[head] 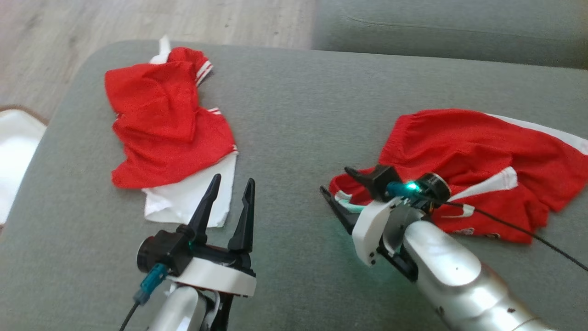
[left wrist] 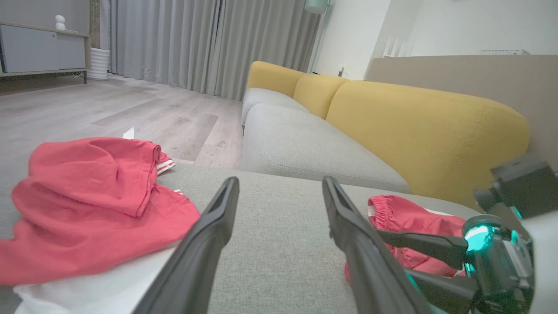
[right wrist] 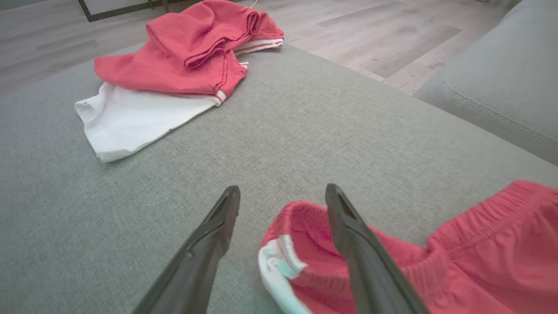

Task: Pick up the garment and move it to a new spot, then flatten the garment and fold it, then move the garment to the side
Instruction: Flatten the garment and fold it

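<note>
Head: red garment point(head: 468, 156) on cushion point(head: 294, 115), right side, long axis left-right, white-trimmed corner toward right gripper point(head: 335, 179).
Left wrist: left gripper point(left wrist: 280, 179) released, empty.
Right wrist: 2 fingers point(right wrist: 209, 244) spread, corner lying between, ungripped.

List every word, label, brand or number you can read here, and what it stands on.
None can be read.
A small pale patch near the hem of the red shorts may be a badge, but it is too blurred to read.
</note>
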### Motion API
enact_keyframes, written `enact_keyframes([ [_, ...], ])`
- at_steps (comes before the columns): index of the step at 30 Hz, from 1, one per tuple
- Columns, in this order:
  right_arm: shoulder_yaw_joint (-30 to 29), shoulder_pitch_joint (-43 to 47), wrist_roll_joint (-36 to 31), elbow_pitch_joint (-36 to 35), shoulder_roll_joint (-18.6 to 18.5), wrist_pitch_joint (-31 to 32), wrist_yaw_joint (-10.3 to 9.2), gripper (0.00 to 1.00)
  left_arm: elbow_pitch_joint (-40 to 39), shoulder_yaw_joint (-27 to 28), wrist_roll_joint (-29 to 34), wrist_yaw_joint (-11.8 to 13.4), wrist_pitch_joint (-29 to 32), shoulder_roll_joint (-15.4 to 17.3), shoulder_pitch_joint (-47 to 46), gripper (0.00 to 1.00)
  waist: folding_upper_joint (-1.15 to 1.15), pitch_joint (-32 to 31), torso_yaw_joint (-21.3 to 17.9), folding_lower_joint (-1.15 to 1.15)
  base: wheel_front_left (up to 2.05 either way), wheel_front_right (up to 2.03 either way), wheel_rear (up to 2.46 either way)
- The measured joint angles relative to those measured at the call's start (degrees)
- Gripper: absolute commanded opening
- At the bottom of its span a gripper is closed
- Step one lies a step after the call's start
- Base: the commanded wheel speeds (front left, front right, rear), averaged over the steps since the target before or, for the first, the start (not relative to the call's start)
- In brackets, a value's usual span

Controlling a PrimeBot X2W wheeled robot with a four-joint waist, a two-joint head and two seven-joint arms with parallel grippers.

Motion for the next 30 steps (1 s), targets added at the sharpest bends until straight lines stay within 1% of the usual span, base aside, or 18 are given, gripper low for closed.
enact_keyframes([
  [4,-1.82,-0.57,1.25,0.08,-0.75,-1.60,0.00,1.00,-0.32,0.93,0.01,0.05,0.01,-0.05,0.01,1.00,0.00,-0.39,-2.38,0.00,0.00,0.00,0.00],
  [7,-5.84,-0.49,1.29,-1.56,-2.52,-3.96,0.00,1.00,-0.75,2.33,0.03,0.34,0.00,-0.04,0.00,1.00,0.00,-0.66,-4.64,0.00,0.00,0.00,0.00],
  [9,-10.62,-0.40,1.21,-3.34,-3.80,-6.23,0.00,1.00,-0.89,2.88,0.13,0.32,0.00,-0.05,-0.01,1.00,0.00,-0.84,-6.19,0.00,0.00,0.00,0.00],
  [12,-19.80,0.76,-0.49,-6.56,-5.22,-9.88,0.00,1.00,-1.01,3.45,0.13,-0.14,0.00,-0.07,-0.01,1.00,0.00,-1.12,-8.36,0.00,0.00,0.00,0.00],
  [15,-27.81,5.19,-3.15,-11.02,-4.93,-11.93,0.00,1.00,-1.32,4.02,-0.25,-0.20,0.00,-0.08,0.01,1.00,0.00,-1.29,-10.31,0.00,0.00,0.00,0.00],
  [17,-31.75,9.43,-4.64,-14.44,-3.72,-12.51,0.00,1.00,-1.91,4.46,-0.60,-0.62,0.00,-0.09,0.01,1.00,0.00,-1.22,-11.47,0.00,0.00,0.00,0.00],
  [18,-31.75,9.43,-4.64,-14.44,-3.72,-12.51,0.00,1.00,-1.91,4.46,-0.60,-0.62,0.00,-0.09,0.01,1.00,0.00,-1.22,-11.47,0.00,0.00,0.00,0.00],
  [22,-36.75,18.20,-6.02,-21.30,0.05,-12.92,0.00,1.00,-1.87,4.77,-0.55,-0.69,0.00,-0.12,0.16,1.00,0.00,-0.85,-13.43,0.00,0.00,0.00,0.00],
  [24,-38.30,21.68,-6.13,-24.59,1.18,-12.93,0.00,1.00,-1.83,5.19,-0.55,-0.68,0.00,-0.14,0.43,1.00,0.00,-0.62,-14.28,0.00,0.00,0.00,0.00],
  [27,-39.11,25.21,-6.12,-28.13,1.59,-13.10,0.00,1.00,-1.86,5.75,-0.55,-0.57,0.00,-0.14,1.30,1.00,0.00,-0.37,-15.32,-0.01,0.00,0.00,0.00],
  [30,-38.58,27.05,-5.86,-29.22,1.81,-13.10,0.00,1.00,-1.87,5.75,-0.25,-0.53,0.00,-0.14,2.48,1.00,0.00,0.05,-15.92,0.00,0.00,0.00,0.00],
])
